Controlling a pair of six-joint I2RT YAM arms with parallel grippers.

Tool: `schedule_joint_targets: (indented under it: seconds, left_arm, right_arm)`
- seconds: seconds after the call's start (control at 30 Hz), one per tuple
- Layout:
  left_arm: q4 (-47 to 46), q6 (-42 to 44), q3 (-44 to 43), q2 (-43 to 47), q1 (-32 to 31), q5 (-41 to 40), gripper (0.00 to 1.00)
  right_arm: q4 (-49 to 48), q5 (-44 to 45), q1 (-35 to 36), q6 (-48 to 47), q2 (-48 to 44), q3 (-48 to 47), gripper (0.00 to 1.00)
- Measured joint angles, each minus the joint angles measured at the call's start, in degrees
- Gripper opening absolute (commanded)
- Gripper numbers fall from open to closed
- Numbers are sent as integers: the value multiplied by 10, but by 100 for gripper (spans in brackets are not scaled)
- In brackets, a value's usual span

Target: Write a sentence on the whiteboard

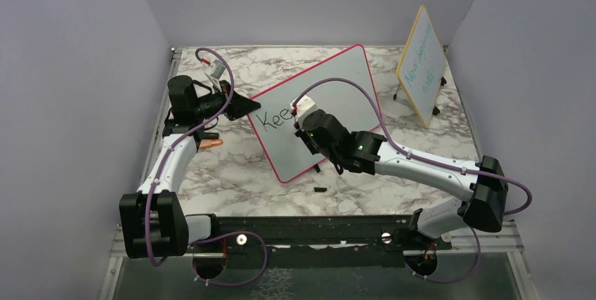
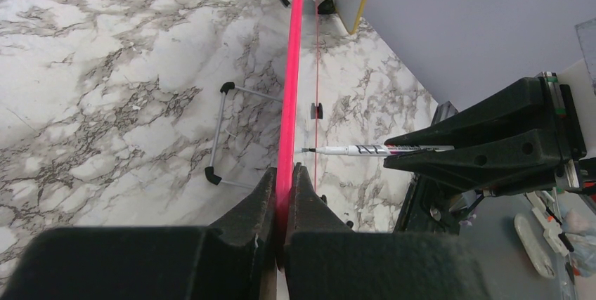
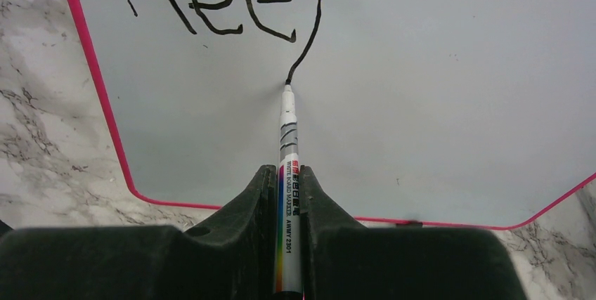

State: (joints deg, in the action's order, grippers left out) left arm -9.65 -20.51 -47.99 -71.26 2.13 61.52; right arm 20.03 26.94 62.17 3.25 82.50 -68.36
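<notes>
**Top external view.** The whiteboard (image 1: 344,82) stands tilted on the marble table (image 1: 232,173). The left gripper (image 1: 242,105) is at the whiteboard's left corner. The right gripper (image 1: 309,131) hangs over the middle of the whiteboard and hides part of its face. Of the sentence (image 1: 274,119) only "Kee" shows, on the left part of the whiteboard, with the rest cut off by the right gripper. A small black piece (image 1: 320,190) lies on the table just off the whiteboard's near edge. A yellow-framed board (image 1: 422,64) with teal writing stands well apart to the right of the whiteboard.

**Left wrist view.** The whiteboard (image 2: 289,68) is seen edge-on as a pink strip. The left gripper (image 2: 284,187) has its fingers pressed onto that frame, pinching it. On the back side of the whiteboard a wire stand (image 2: 221,131) with black tips rests on the table. On the front side the right gripper (image 2: 492,145) holds a marker (image 2: 379,150), tip towards the whiteboard's face.

**Right wrist view.** The right gripper (image 3: 288,194) is clamped on the marker (image 3: 288,145), a white barrel with a rainbow stripe. Its tip touches the whiteboard (image 3: 436,103) at the foot of a long black stroke. That stroke follows "Kee" in the sentence (image 3: 211,5).
</notes>
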Motion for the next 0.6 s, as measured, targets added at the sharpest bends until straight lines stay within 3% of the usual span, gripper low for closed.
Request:
schedule_joint_targets:
  seconds: [0.33,0.6]
  left_arm:
    - [0,0,-1,0,0,1,0]
    - [1,0,-1,0,0,1,0]
  right_arm:
    - [-3,-7,0,2,-7,1,0]
    - [-67,7,-2,-13,-43,12,1]
